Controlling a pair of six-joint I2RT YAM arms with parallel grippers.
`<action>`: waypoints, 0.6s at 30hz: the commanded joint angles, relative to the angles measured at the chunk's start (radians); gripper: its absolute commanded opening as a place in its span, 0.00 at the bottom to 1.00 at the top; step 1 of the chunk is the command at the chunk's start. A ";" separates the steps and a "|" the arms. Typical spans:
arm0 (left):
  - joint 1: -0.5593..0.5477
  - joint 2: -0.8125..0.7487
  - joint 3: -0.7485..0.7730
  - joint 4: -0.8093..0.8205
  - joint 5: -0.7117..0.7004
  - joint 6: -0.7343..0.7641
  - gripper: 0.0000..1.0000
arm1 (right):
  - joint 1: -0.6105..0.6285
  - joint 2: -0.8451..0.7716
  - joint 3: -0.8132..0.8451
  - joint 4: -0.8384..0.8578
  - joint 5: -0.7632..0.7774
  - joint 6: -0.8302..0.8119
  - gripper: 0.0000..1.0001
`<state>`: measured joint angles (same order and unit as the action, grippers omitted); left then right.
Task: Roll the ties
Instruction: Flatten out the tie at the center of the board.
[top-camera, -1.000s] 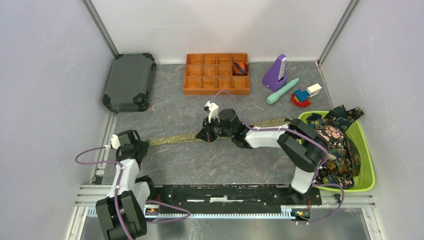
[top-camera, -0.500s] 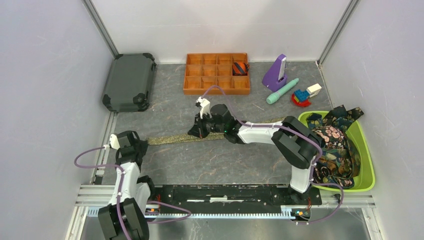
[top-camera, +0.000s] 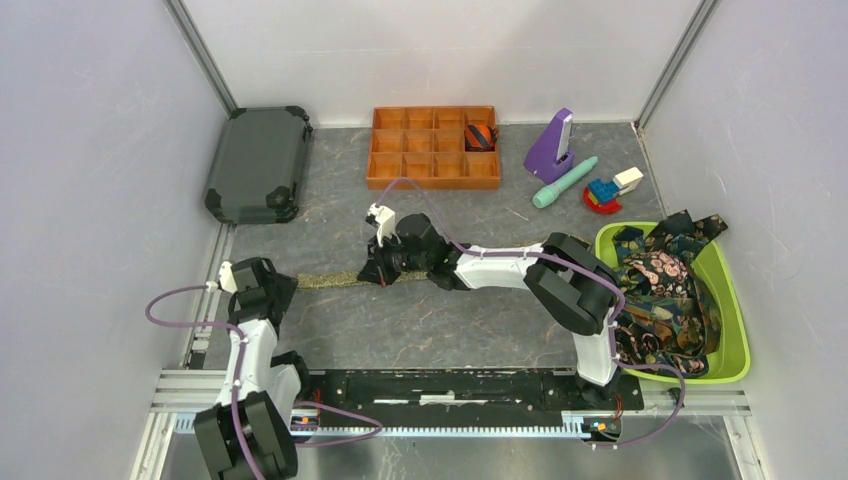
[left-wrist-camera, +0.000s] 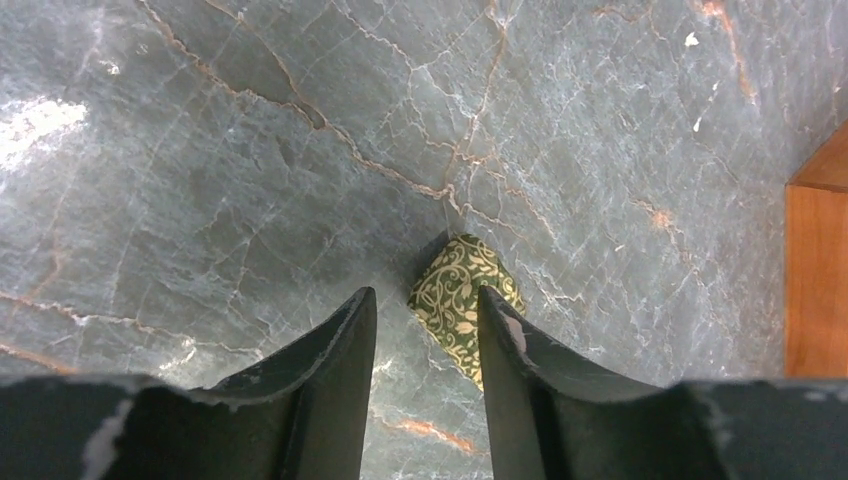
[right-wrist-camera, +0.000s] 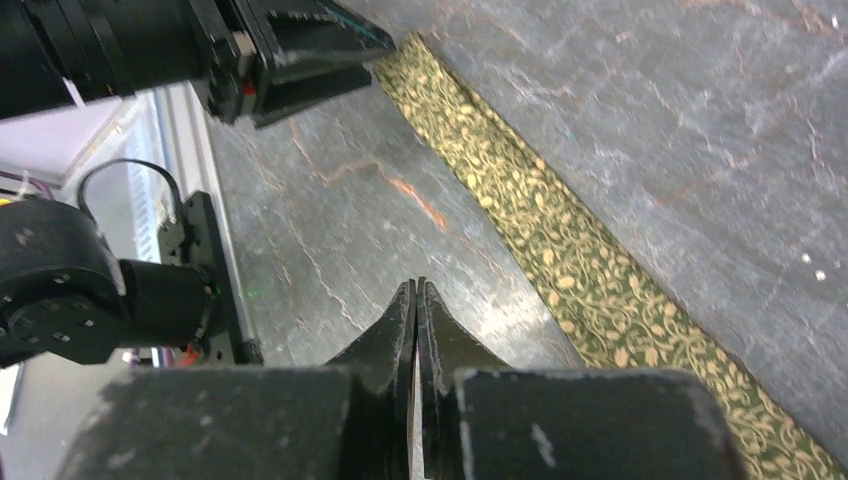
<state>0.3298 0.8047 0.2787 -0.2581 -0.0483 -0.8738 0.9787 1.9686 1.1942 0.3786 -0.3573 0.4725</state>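
Near side of the orange tray (top-camera: 433, 180), on grey stone tabletop (top-camera: 450, 320): the olive-green tie (top-camera: 325, 281) lies flat, running left–right. Change since a second ago: right gripper (top-camera: 372, 272) has travelled left along the tie, from below the tray's middle to below its left end; the flat stretch showing between the two grippers is now much shorter, and the length that trailed rightward toward the bin still shows in part. Right gripper fingers pressed tight together; wrist view shows nothing between them, the tie running just beside. Left gripper (left-wrist-camera: 420, 300) hardly shifted, well left of the tray and nearer the bases; jaws part-way apart, gripping nothing, the tie's end (left-wrist-camera: 458, 295) flat on the table between and just past the fingertips. Containers: the tray's middle-row right compartment holds a rolled orange-navy striped tie (top-camera: 481, 135); other compartments that show are bare. Green bin (top-camera: 735, 330), right of the tray and nearer, holds a heap of dark patterned ties (top-camera: 660, 290), some draped over its far rim. Dark case (top-camera: 258, 163), left of the tray, closed.
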 joint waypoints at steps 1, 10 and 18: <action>0.027 0.086 0.027 0.095 0.045 0.091 0.46 | -0.005 -0.050 -0.054 0.006 0.012 -0.040 0.03; 0.031 0.121 -0.007 0.175 0.093 0.096 0.45 | -0.010 -0.068 -0.103 0.018 0.008 -0.055 0.03; 0.031 0.131 -0.019 0.211 0.075 0.095 0.36 | -0.009 -0.047 -0.075 0.014 -0.002 -0.049 0.03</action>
<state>0.3542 0.9272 0.2710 -0.1150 0.0280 -0.8238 0.9722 1.9438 1.0908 0.3576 -0.3553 0.4377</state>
